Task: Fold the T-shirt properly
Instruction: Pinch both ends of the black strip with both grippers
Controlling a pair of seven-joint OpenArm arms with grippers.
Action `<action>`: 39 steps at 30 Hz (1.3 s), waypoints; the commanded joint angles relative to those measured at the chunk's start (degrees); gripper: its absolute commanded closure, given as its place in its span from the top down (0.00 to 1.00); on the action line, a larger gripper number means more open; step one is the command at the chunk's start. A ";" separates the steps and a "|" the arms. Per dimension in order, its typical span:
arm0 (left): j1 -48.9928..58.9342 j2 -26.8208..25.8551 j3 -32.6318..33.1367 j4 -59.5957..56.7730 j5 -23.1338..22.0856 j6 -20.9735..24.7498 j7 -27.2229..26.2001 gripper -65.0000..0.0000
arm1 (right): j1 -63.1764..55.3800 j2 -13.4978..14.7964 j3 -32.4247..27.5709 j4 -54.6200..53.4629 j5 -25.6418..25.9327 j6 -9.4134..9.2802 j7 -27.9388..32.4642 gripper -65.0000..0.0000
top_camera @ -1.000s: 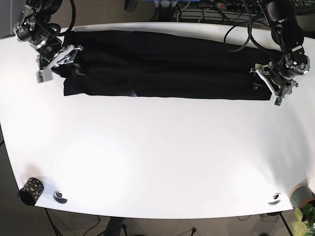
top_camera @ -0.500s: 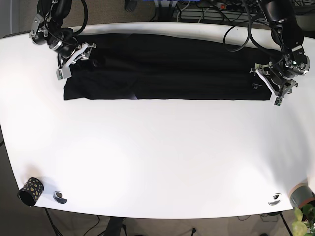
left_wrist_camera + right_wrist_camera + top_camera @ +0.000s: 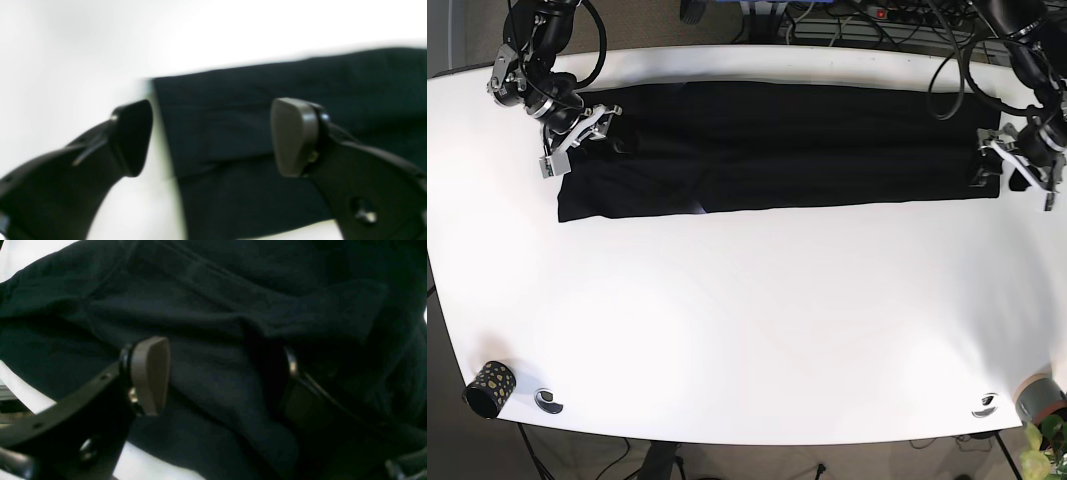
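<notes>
The black T-shirt (image 3: 777,145) lies as a long band across the far half of the white table (image 3: 747,320). My left gripper (image 3: 1017,172) stands open at the shirt's right end. In the left wrist view, the left gripper (image 3: 213,136) has one finger (image 3: 133,136) over bare table beside the shirt (image 3: 233,126) edge. The other finger (image 3: 293,136) is over the cloth. My right gripper (image 3: 577,135) is open at the shirt's left end. In the right wrist view, the right gripper (image 3: 217,376) straddles a raised fold of the shirt (image 3: 213,306), its far finger partly hidden by cloth.
A black dotted cup (image 3: 489,388) stands at the front left corner, with a small round fitting (image 3: 549,400) beside it. A grey roll (image 3: 1039,395), a plant (image 3: 1047,440) and another fitting (image 3: 985,405) sit at the front right. Cables run behind the table's far edge.
The arm at the shirt's right end has moved outward to the right, and that end now reaches further right. The arm at the left end moved clearly down over its end.
</notes>
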 commanded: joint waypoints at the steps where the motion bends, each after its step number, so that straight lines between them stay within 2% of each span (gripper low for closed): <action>1: -0.05 -2.02 -1.91 0.87 -1.93 -0.10 -0.35 0.86 | -0.40 0.53 0.09 -0.25 -3.81 -1.43 -2.82 0.64; 7: 1.36 -4.13 -1.82 -5.37 -1.84 -0.10 -0.35 0.87 | -0.40 0.62 0.09 -0.25 -3.81 -1.43 -2.82 0.64; 16: 1.09 -2.63 -1.65 -12.84 -1.84 -0.10 0.00 0.87 | -0.32 0.62 0.09 -0.25 -3.81 -1.43 -2.82 0.64; 22: 1.27 -1.58 2.57 -13.28 -1.84 -0.10 0.00 0.86 | -0.32 0.62 0.09 -0.25 -3.81 -1.43 -2.82 0.64; 24: 1.09 -1.40 3.19 -13.46 -1.84 -0.10 0.00 0.79 | -0.32 0.53 0.09 -0.25 -3.81 -1.43 -2.82 0.64; 26: 1.00 -0.35 3.28 -13.46 -1.84 -0.10 0.00 0.66 | -0.32 0.44 0.09 -0.25 -3.81 -1.43 -2.82 0.64; 31: 1.00 0.79 3.54 -13.37 -1.58 -0.10 0.00 0.13 | -0.32 0.27 0.18 -0.25 -3.90 -1.43 -2.82 0.64; 32: 1.00 0.79 3.63 -13.37 -1.58 -0.10 0.00 0.07 | -0.32 0.27 0.18 -0.25 -3.90 -1.43 -2.82 0.64; 33: 1.00 0.79 3.63 -13.20 -1.58 -0.10 0.00 0.04 | -0.32 0.27 0.18 -0.25 -4.07 -1.43 -2.74 0.64; 39: 1.53 0.88 3.72 -6.07 -1.76 -0.10 0.09 0.04 | -0.32 0.18 0.18 -0.42 -4.16 -1.43 -2.74 0.64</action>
